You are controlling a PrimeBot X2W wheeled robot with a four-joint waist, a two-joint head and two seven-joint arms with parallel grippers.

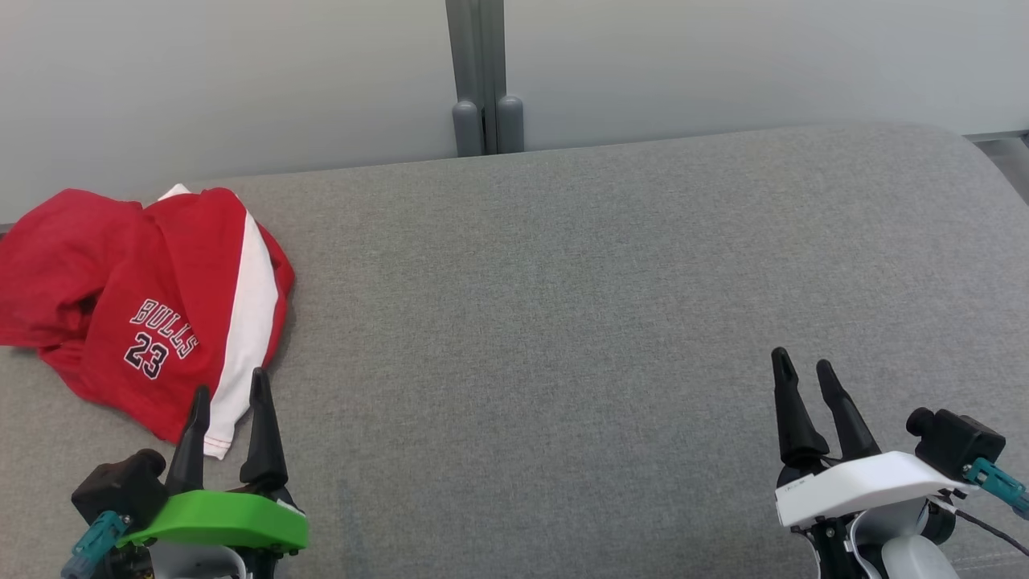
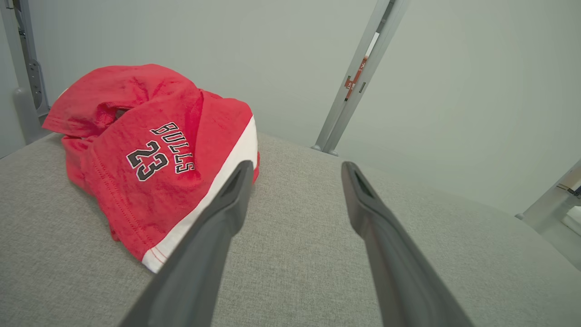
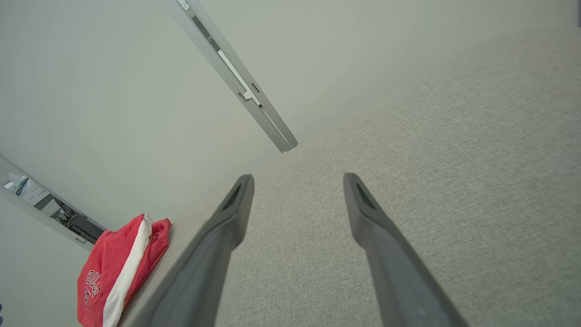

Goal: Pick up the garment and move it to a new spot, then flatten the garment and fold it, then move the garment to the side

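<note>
While garment (image 1: pixel 120 265) lies bunched on cushion (image 1: pixel 563 322), left and right jaws spread.

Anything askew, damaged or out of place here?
Only the red garment: it lies crumpled in a heap at the left end of the grey surface, folded over itself. No damage or spill shows. The left end effector and right end effector hang open, holding nothing.

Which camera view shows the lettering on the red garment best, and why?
The left wrist view: the garment lies close, its BULLS 23 lettering large and sharp. The head view shows the crumpled garment, lettering smaller but readable. The right wrist view shows it far off, lettering tiny.
</note>
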